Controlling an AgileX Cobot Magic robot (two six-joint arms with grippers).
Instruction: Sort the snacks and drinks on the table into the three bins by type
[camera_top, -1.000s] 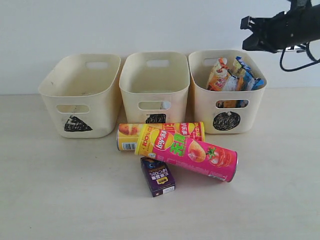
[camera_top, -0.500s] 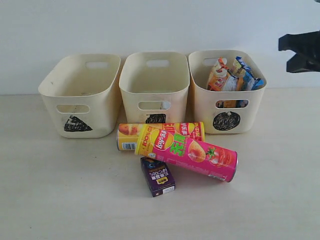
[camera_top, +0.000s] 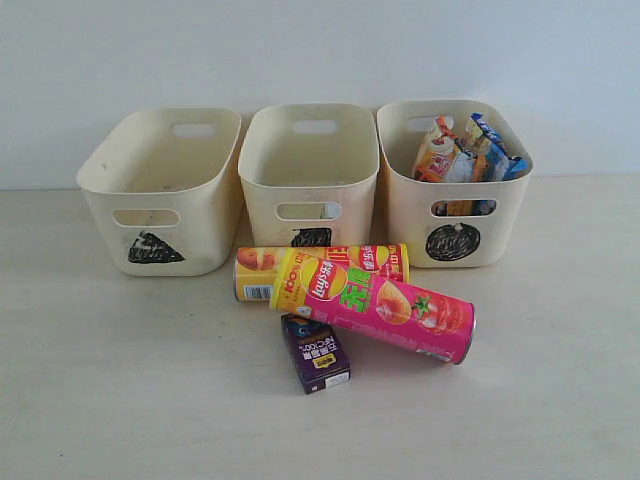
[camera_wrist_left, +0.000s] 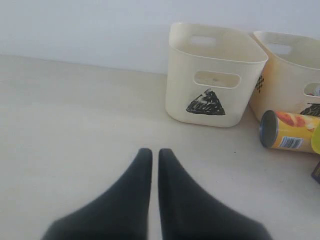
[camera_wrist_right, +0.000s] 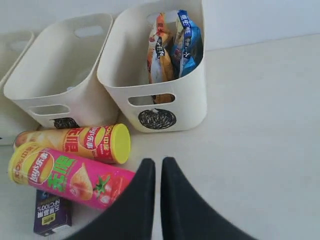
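1. Our left tool (camera_wrist_left: 155, 152) has its two black fingers pressed together, with only a thin slit between them and nothing gripped. It hangs over bare counter (camera_wrist_left: 75, 125).
2. Our right tool (camera_wrist_right: 157, 162) is closed in the same way, on nothing. Its tips sit above the counter, well away from the pink tube (camera_wrist_right: 70, 180).
3. The pink tube lies slanted on its side, its yellow-lidded end up against the yellow-orange-red tube (camera_wrist_right: 75, 141).
4. The yellow-orange-red tube also lies on its side, just behind the pink one, with its yellow lid pointing the opposite way.
5. The dark purple carton (camera_top: 317, 355) lies flat on the counter just in front of the pink tube's lidded end. We cannot tell whether the two touch.
6. Behind the tubes, three cream bins stand side by side in a row. In the exterior view the triangle bin (camera_top: 200, 235) is on the left, the square bin (camera_top: 258, 215) in the middle and the circle bin (camera_top: 405, 230) on the right.
7. The yellow-orange-red tube lies just in front of the square bin.
8. The circle bin holds the orange-black bag (camera_top: 437, 155) and the blue-white bag (camera_top: 495, 150). They stand upright next to each other, their tops poking above the rim.
9. The triangle bin stands well apart from our left tool.
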